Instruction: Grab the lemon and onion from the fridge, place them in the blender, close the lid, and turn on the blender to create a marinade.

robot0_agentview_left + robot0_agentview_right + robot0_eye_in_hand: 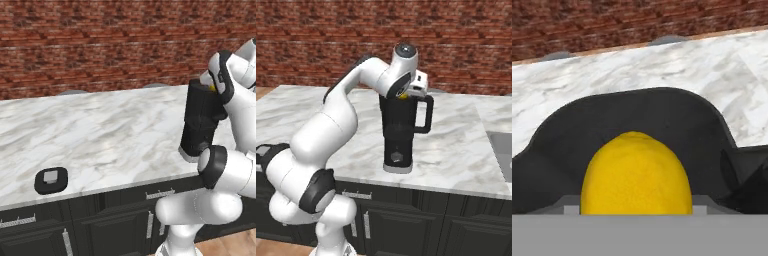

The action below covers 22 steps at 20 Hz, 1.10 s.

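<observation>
Yellow round lemon [636, 174] pinched in gripper [404, 96] over tall black blender jar [397, 134].
Jar mouth lies directly beneath; flat black lid [51, 180] waits at 8 o'clock on the marble counter [115, 135].

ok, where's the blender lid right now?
The small flat black lid with a grey centre square lies on the marble counter near its front edge, lower left in the left base view, well left of the tall black blender.

Blender [398, 132] upright near the front edge of the counter [100, 135], handle turned right toward a sink [502, 155]. Lemon [636, 175] directly above the blender's open top. Lid [51, 180] flat on the counter, well left of the blender.
</observation>
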{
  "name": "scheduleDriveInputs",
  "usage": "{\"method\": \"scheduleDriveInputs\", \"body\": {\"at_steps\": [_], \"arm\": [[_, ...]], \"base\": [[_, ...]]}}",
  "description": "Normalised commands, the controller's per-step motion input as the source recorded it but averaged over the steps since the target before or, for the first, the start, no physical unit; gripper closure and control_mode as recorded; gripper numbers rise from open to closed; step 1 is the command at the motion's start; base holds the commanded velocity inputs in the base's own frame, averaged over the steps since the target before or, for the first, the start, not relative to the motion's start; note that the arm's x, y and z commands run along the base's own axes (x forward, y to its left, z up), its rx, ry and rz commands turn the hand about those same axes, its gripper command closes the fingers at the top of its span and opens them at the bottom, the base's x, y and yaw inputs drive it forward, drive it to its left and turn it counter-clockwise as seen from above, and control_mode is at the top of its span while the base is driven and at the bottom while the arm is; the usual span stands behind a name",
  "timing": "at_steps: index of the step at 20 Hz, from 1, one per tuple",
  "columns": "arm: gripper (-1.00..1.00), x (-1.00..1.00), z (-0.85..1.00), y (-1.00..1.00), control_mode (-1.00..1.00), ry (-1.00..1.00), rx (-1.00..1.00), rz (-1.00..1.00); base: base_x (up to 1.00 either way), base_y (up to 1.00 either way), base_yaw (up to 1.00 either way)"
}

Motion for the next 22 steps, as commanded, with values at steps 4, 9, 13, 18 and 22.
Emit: {"method": "scheduleDriveInputs", "body": {"at_steps": [4, 9, 13, 18, 22], "arm": [[1.0, -0.02, -0.76, 0.51, -1.0, 0.06, -0.1, 0.0], [1.0, 0.22, -0.6, 0.31, -1.0, 0.19, -0.07, 0.0], [-1.0, 0.0, -0.5, 0.32, -1.0, 0.16, -0.04, 0.0], [-1.0, 0.0, -0.05, 0.16, -1.0, 0.31, 0.0, 0.03], [-1.0, 0.0, 0.15, 0.0, -1.0, 0.44, 0.02, 0.12]], "base": [[0.0, 0.0, 0.0], [0.0, 0.0, 0.0], [0.0, 0.0, 0.0], [0.0, 0.0, 0.0], [0.0, 0.0, 0.0]]}}
